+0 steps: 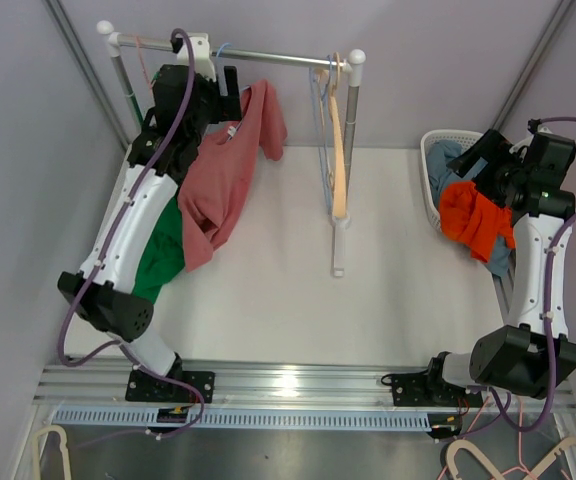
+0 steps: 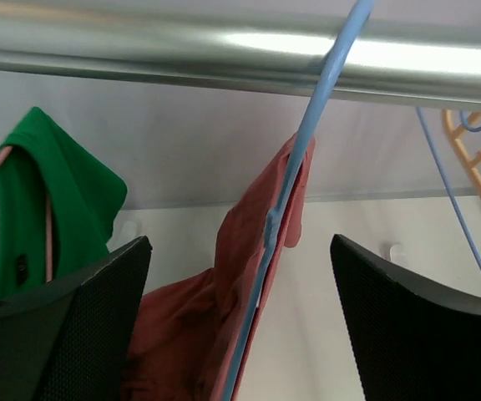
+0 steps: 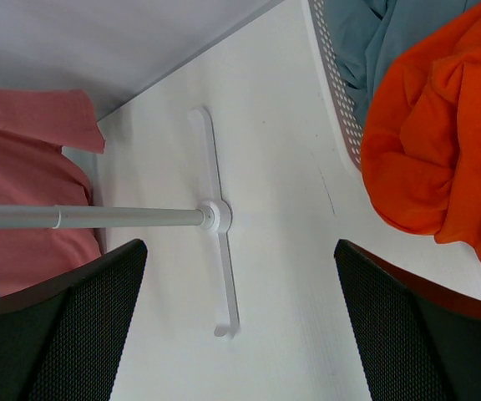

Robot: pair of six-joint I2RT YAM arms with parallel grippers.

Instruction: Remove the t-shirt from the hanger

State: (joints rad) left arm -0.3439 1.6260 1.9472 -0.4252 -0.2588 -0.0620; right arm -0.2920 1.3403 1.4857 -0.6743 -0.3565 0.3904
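White table | basket: orange shirt over blue cloth | my left gripper wide open, empty, facing hanger with pink shirt | right gripper wide open, empty

I'm getting bright, even overhead light; hot glare streaks the rail, shadows on the bench are faint, left wrist view slightly soft.

green shirt partly behind left arm, blue hanger bottom cropped
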